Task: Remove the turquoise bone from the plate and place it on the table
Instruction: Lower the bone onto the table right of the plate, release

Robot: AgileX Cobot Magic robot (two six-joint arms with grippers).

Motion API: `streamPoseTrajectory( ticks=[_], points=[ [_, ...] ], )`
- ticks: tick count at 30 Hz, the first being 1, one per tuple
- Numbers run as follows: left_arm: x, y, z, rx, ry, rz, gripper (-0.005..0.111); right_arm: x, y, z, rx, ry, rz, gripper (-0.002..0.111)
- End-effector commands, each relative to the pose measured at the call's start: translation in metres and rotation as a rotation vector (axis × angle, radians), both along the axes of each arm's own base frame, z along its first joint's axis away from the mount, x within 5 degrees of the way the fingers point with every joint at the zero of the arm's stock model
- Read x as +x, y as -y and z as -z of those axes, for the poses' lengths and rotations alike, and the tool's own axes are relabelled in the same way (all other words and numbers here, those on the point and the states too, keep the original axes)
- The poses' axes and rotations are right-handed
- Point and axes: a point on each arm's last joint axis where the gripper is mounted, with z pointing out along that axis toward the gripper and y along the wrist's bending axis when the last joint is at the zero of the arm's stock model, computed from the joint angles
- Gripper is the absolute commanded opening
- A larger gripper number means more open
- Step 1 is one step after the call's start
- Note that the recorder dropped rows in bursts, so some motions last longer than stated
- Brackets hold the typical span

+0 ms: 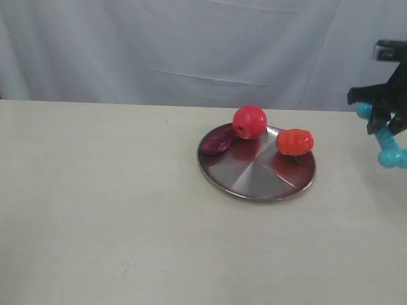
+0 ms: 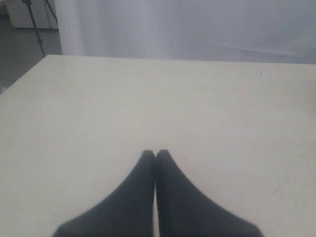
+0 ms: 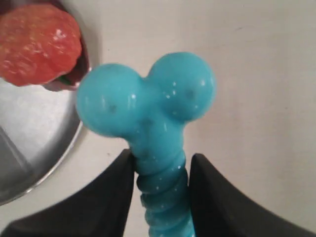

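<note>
My right gripper hangs in the air at the far right of the exterior view, shut on the ribbed shaft of the turquoise bone. The bone points knobbed end down over the pale table, just beyond the rim of the silver plate. In the right wrist view the black fingers press the shaft on both sides, and the plate's edge lies close by. My left gripper is shut on nothing above bare table; the exterior view does not show it.
A red ball, a dark purple piece and an orange-red strawberry-like toy rest on the plate. The toy also shows in the right wrist view. A white cloth backdrop hangs behind the table.
</note>
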Motion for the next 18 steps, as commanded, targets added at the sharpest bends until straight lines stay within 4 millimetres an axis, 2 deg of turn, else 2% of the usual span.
streamPoseTrajectory(
  ticks=[1,6,9,13,18],
  points=[
    [0.0,0.0,0.0,-0.008,0.005,-0.005,0.0,0.011,0.007,0.05,0.036,-0.025,0.025,0.0],
    [0.0,0.0,0.0,-0.008,0.005,-0.005,0.0,0.018,0.009,0.095,0.085,-0.09,0.032,0.0],
    [0.0,0.0,0.0,-0.008,0.005,-0.005,0.0,0.019,0.01,0.114,0.101,-0.124,0.028,0.0],
    [0.0,0.0,0.0,-0.008,0.005,-0.005,0.0,0.021,0.01,0.126,0.103,-0.135,0.018,0.0],
    [0.0,0.0,0.0,-0.008,0.005,-0.005,0.0,0.022,0.011,0.126,0.088,-0.129,-0.024,0.0]
  ],
)
